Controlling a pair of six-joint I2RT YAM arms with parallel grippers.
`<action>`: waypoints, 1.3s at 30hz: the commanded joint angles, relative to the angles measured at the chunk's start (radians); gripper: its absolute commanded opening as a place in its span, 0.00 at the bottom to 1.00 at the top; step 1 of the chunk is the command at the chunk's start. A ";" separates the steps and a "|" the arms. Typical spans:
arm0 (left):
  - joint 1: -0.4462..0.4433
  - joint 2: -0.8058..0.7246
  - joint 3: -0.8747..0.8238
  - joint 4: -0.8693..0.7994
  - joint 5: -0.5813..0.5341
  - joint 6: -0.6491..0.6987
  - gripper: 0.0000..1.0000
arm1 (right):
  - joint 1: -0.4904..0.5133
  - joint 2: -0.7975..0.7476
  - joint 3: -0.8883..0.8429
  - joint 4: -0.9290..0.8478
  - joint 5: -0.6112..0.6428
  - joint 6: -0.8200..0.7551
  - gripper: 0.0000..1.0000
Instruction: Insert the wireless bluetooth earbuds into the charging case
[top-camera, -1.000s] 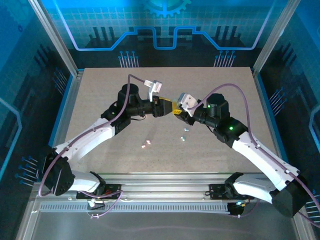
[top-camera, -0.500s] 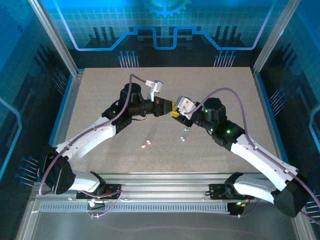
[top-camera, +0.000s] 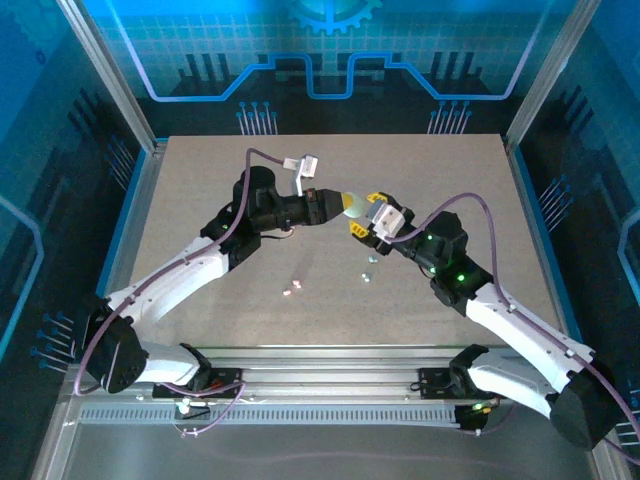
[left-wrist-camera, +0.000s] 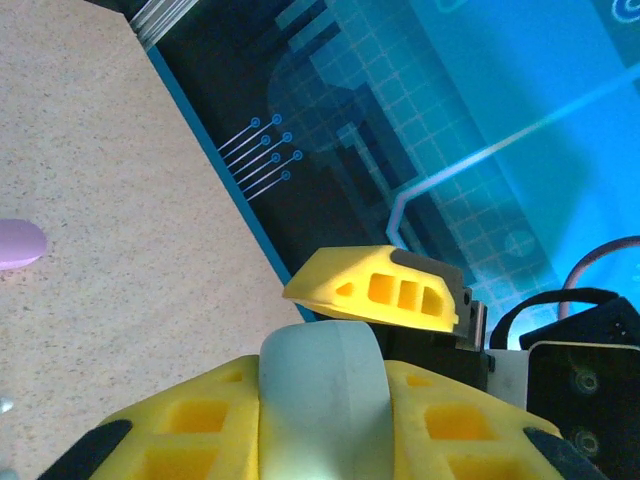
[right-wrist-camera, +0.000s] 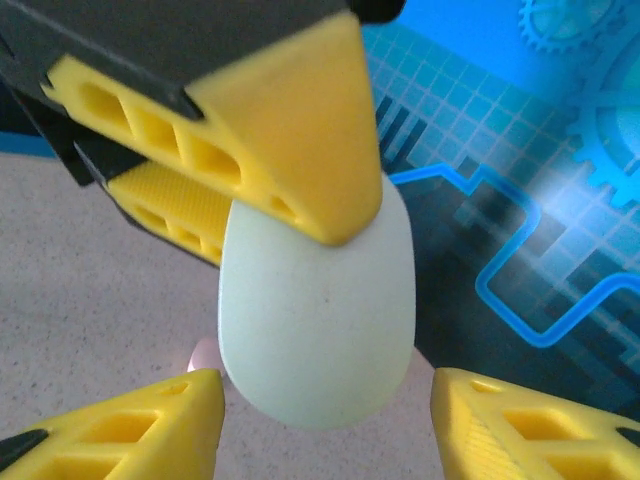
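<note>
Charging case (right-wrist-camera: 318, 310) in my left gripper (top-camera: 343, 203) above the middle of the table (top-camera: 200, 180); my right gripper (top-camera: 365, 214) just right of it; earbuds (top-camera: 291, 289) on the table, nearer my bases.

The case (right-wrist-camera: 315, 320) is smooth, matt pale plastic. The yellow fingers (right-wrist-camera: 290, 130) look like moulded matt plastic, one inner face finely ribbed. The counter (left-wrist-camera: 100, 200) is speckled, grainy and dull.
</note>
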 joint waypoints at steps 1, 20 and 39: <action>-0.001 -0.023 -0.006 0.052 0.019 -0.050 0.10 | -0.019 -0.003 0.010 0.116 -0.060 0.036 0.56; -0.002 -0.019 0.007 0.039 0.038 -0.049 0.11 | -0.033 0.031 0.060 0.118 -0.133 0.097 0.53; -0.002 -0.028 0.006 0.056 0.036 -0.041 0.11 | -0.050 0.032 0.068 0.040 -0.142 0.083 0.52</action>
